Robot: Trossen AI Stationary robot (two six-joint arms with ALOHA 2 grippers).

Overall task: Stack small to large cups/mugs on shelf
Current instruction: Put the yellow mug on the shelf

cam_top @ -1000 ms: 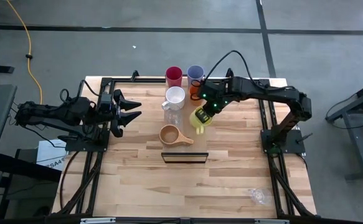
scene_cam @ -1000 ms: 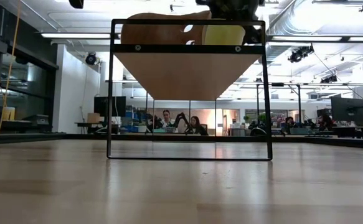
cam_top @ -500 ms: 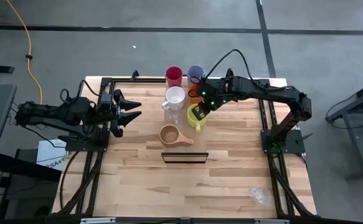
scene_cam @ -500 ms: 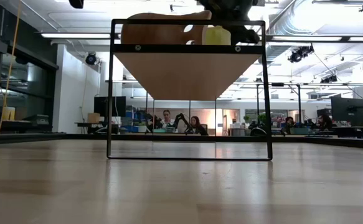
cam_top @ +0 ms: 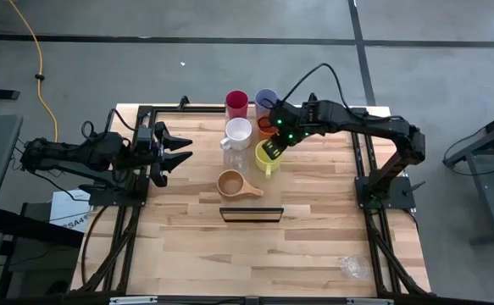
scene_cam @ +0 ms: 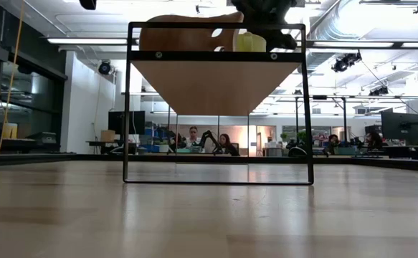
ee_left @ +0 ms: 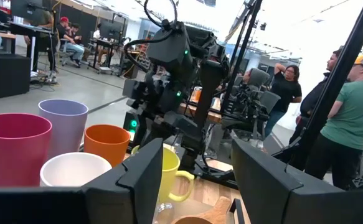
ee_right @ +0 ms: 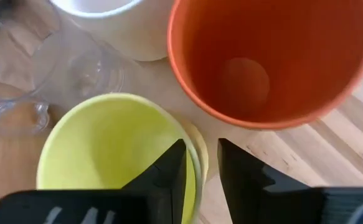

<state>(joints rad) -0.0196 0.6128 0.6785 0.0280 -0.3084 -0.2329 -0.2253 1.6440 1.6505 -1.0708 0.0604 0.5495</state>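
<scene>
On the left of the light wooden worktop (cam_top: 187,246) we see the left pincer (cam_top: 175,151), which waits at the left edge with its two dark fingers spread and nothing between them.

To the right of it stands the group of cups, at the far middle of the worktop. In the far row there is the red plastic tumbler (cam_top: 236,104), then the lavender-blue tumbler (cam_top: 266,101) just beside it. Nearer to us is the white round mug (cam_top: 238,131), and a clear glass (cam_top: 232,152) stands just beside it on the near side. The brown wooden cup with a handle (cam_top: 232,184) is near the middle of the worktop. Nearer again is the dark front edge (cam_top: 250,213) of the shelf. We can tell from the low view that cups stand on the shelf.

Right of the white mug is the orange tumbler (ee_right: 274,56), partly covered by the right arm in the high view. The yellow mug (cam_top: 266,159) stands upright just near of it. The right pincer (cam_top: 272,151) is at this mug. In the right wrist view its fingers (ee_right: 165,177) are still open around the yellow rim, one inside and one outside.

Far to the right, near the corner of the worktop, lies a second clear glass (cam_top: 352,267), well apart from the others.
</scene>
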